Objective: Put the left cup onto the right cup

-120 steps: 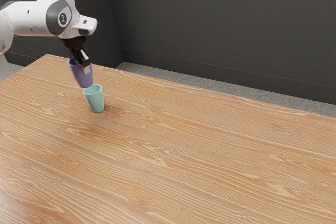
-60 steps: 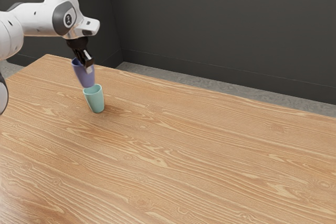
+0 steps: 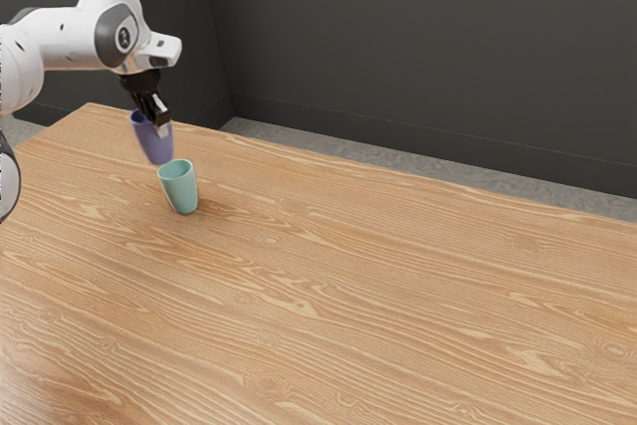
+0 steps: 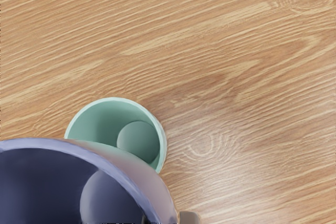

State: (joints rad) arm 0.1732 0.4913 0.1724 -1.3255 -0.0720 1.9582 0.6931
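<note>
Since half a second ago the gripper (image 3: 156, 118) and its purple cup (image 3: 150, 139) have drifted slightly toward the exterior view's upper left. Its fingers pinch the rim of that plain, smooth cup, holding it tilted in the air just above the upright mint-green cup (image 3: 180, 189) on the wooden table (image 3: 398, 276). In the wrist view the purple rim overlaps the green cup's open mouth.

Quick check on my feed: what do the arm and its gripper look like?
The arm has glossy white rounded links and a dark grey round joint cap. The gripper is black, with two slim jaws.
</note>
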